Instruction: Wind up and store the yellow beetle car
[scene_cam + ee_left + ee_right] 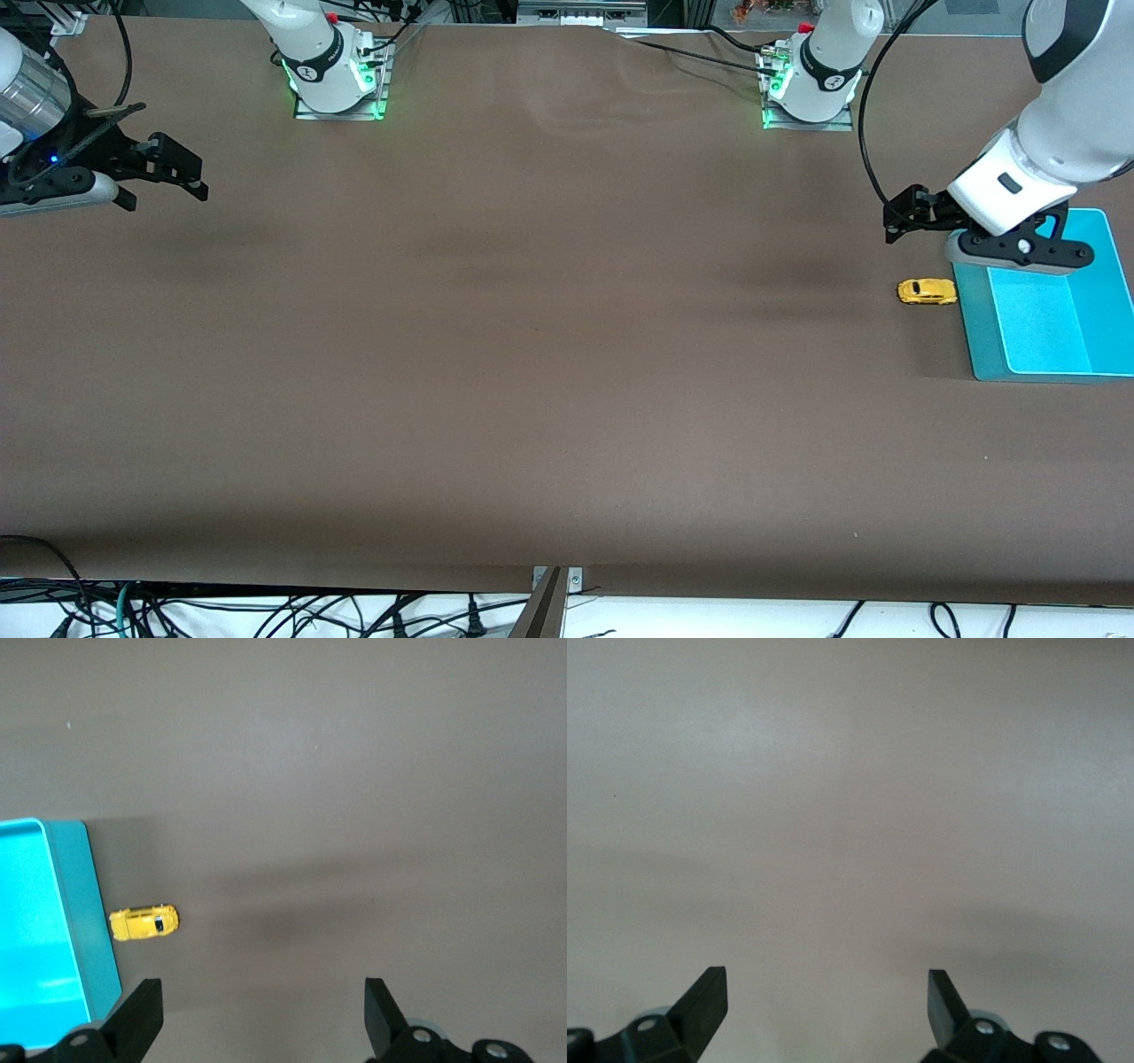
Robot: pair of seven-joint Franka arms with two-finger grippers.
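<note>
The yellow beetle car stands on the brown table, right beside the wall of a teal bin that faces the right arm's end. In the left wrist view the car sits next to the bin's wall. My left gripper is open and empty in the air, over the table close to the car and the bin's corner; its jaws stand wide apart. My right gripper is open and empty, waiting over the table at the right arm's end, with only bare table between its fingers.
The teal bin is empty and runs out of the front view at the left arm's end. The two arm bases stand along the table edge farthest from the front camera. Cables hang below the near edge.
</note>
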